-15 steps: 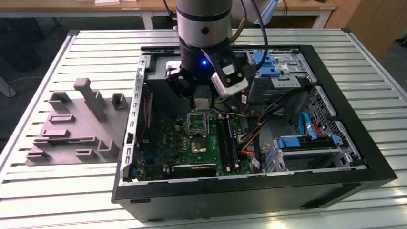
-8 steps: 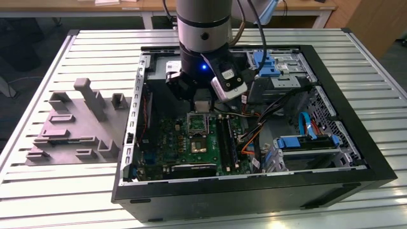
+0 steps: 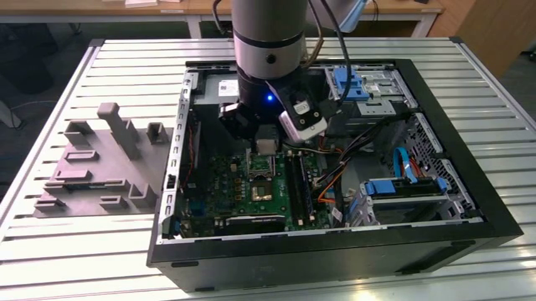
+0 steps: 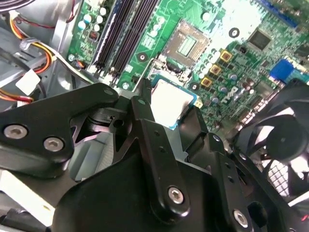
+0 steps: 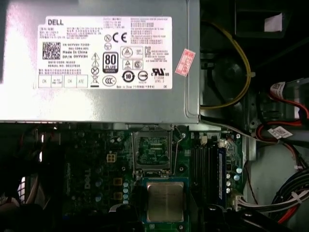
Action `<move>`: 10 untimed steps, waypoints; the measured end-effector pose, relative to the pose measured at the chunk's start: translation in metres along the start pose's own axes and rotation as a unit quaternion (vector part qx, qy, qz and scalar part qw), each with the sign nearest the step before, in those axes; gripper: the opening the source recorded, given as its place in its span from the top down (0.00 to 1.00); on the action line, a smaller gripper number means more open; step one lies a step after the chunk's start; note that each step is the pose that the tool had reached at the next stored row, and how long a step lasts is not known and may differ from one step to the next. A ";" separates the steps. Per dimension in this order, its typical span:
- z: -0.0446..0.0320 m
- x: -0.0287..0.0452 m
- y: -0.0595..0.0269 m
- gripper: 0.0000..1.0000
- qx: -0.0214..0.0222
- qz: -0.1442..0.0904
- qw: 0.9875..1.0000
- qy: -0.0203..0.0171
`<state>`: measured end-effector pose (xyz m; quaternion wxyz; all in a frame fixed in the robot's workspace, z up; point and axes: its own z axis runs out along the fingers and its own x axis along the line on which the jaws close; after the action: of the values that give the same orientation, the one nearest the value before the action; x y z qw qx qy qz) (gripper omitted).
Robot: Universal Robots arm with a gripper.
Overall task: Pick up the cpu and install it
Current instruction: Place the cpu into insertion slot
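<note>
Silvery cpu [image 4: 169, 104] clamped in black claw [image 4: 170, 99], near edge hidden behind it, socket [image 4: 188, 44] just beside.

The cpu [image 5: 165, 202] – dull silvery metal top, faintly scuffed.

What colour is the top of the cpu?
The cpu top is silvery grey, clearest in the first wrist view.
</note>
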<state>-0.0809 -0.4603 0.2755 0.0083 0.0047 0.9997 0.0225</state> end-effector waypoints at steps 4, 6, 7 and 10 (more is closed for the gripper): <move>0.0070 0.0002 -0.0024 0.53 0.000 -0.002 1.000 0.000; 0.0107 0.0002 -0.0032 0.53 0.000 -0.004 1.000 0.000; 0.0123 0.0002 -0.0045 0.53 0.000 -0.004 1.000 0.000; 0.0166 0.0003 -0.0102 0.53 0.000 -0.007 1.000 0.002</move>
<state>-0.0810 -0.4698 0.2585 0.0062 -0.0019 0.9997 0.0227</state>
